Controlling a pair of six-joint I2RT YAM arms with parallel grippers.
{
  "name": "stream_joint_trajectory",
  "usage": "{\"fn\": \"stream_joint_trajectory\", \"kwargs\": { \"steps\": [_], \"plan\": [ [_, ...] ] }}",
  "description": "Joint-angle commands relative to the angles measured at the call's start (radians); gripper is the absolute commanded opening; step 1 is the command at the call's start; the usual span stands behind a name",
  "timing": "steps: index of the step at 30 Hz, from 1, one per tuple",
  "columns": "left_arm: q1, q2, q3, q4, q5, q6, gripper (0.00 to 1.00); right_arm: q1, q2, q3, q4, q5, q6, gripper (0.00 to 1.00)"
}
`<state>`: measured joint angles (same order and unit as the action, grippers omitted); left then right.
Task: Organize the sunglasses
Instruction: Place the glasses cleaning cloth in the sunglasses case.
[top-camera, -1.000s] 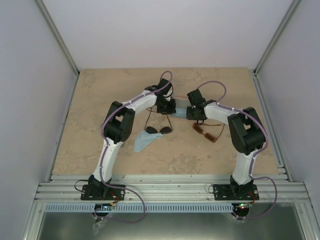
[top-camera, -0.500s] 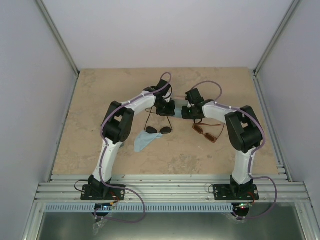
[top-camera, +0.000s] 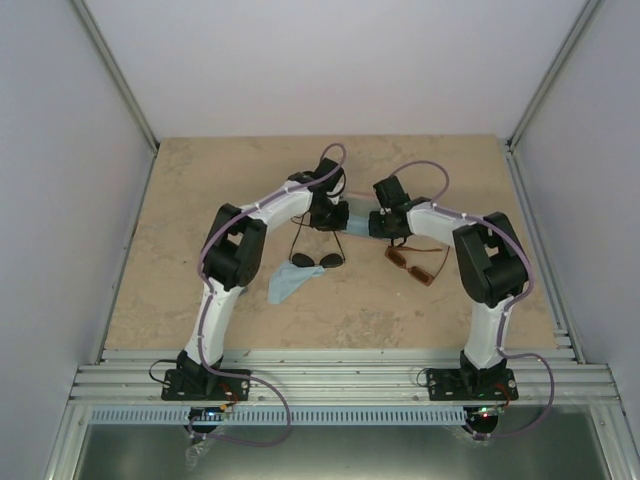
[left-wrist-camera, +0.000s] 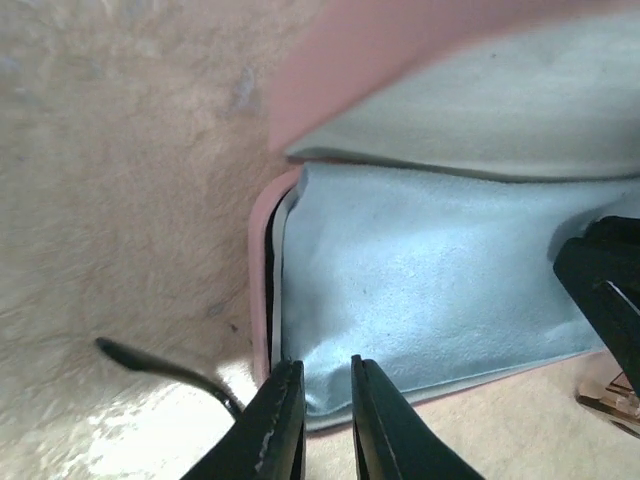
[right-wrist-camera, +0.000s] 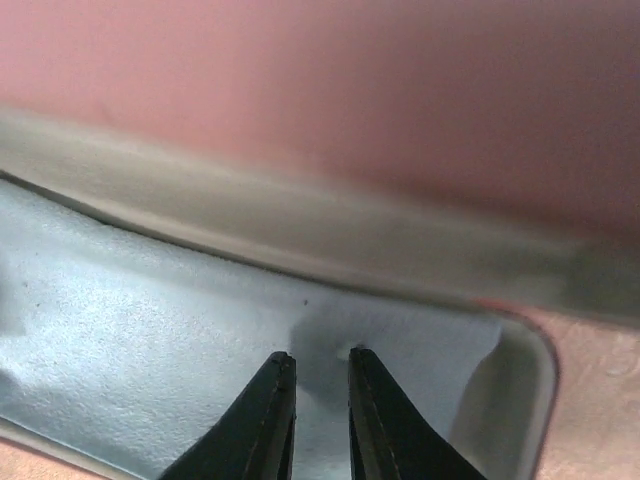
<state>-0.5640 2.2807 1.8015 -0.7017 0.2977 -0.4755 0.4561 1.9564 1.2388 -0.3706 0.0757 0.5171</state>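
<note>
We see both arms reaching in to the middle of the counter (top-camera: 190, 190), where their tips meet at the open pink case (top-camera: 356, 216).

The left gripper (left-wrist-camera: 322, 366) has its jaws drawn in to a narrow slit. In the left wrist view its fingertips (left-wrist-camera: 287, 385) sit at the bottom centre, over the near left corner of the case. A pale blue cloth lying in the case shows in the gap between them. They are at the cloth, but we cannot tell whether they pinch it or only rest on it.

The right gripper (right-wrist-camera: 315, 358) is just as narrow. In its own view both fingertips (right-wrist-camera: 275, 385) are low in the frame and at the blue cloth in the case, which darkens just above them. The pink lid (right-wrist-camera: 330, 90) fills the top of that view. Here too we cannot tell whether anything is gripped. In the left wrist view a dark part of the right gripper shows at the right edge, inside the case.

Neither gripper holds the sunglasses. The black wire sunglasses (top-camera: 318, 261) lie on the counter just below the left gripper in the top view, lenses toward the bottom of the frame. One thin temple (left-wrist-camera: 160, 362) shows at the lower left of the left wrist view, beside the case rim. The amber sunglasses (top-camera: 410, 266) lie on the counter just below the right gripper, to the right of centre. A light blue cloth (top-camera: 288, 284) lies below and left of the black pair, near it.
</note>
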Motion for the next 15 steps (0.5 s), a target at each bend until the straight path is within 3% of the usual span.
{"fn": "stream_joint_trajectory", "kwargs": {
  "steps": [1,9,15],
  "plan": [
    [0.007,-0.077,0.038,-0.052,-0.059,0.004,0.18,-0.008,-0.063,0.010,-0.002,-0.029,-0.043,0.18],
    [0.014,-0.303,-0.130,0.068,-0.207,-0.078,0.38,-0.006,-0.207,-0.008,-0.002,-0.043,-0.049,0.29],
    [0.060,-0.523,-0.384,0.205,-0.281,-0.168,0.46,0.078,-0.249,-0.023,-0.013,-0.115,-0.148,0.50]
  ]
}}
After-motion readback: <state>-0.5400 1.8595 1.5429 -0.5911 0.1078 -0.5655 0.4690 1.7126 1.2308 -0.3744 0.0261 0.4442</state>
